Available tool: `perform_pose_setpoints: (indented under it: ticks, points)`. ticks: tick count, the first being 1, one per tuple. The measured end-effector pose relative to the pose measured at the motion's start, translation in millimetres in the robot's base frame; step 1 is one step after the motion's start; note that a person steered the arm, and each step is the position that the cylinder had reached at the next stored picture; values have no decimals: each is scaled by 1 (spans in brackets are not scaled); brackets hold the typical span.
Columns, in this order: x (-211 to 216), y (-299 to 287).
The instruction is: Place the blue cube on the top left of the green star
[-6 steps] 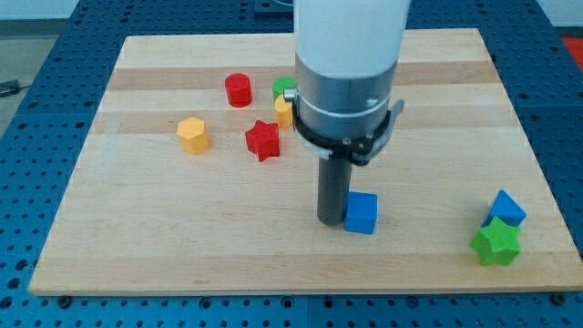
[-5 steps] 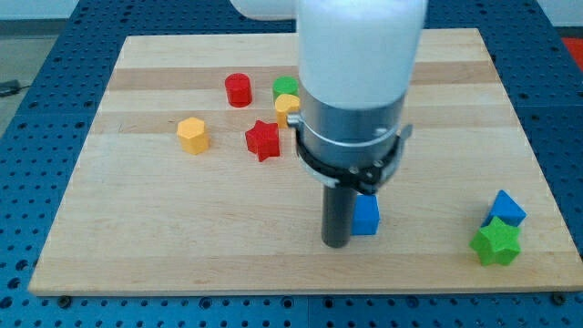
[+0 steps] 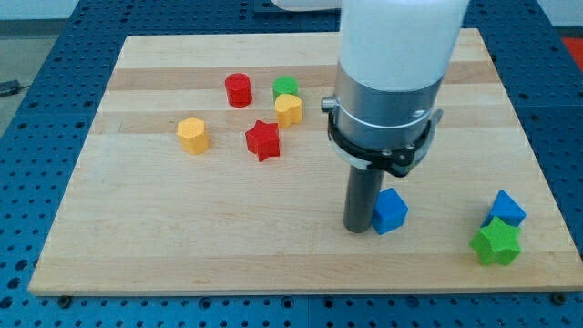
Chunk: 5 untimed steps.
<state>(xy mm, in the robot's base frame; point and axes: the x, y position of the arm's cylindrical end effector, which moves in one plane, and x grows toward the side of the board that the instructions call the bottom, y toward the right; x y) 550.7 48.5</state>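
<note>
- My tip rests on the worktop, touching the left side of the blue cube in the near, right-of-centre part of the board.
- The arm carries no pincer, only the dark rod under a wide grey and white body, so there is nothing to spread or press together.
- The blue cube sits turned a little, one corner toward the view's bottom, well apart from the green star to its right.
- The green star lies near the worktop's near right corner, with a second blue block, of a shape I cannot make out, touching its far side.
- Far to the left of my tip, a red star lies alone, with a yellow block, faceted like a hexagon, farther left.
- Beyond the red star stand a red cylinder, a green block and, just in front of the green one and touching it, a yellow block with a rounded top.
- These five lie well apart from the blue cube.
</note>
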Motion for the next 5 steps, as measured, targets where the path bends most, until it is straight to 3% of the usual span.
perform_pose_setpoints:
  ticks: [1, 3, 5]
  points:
    - [-16, -11]
    - [-17, 63]
    - [3, 76]
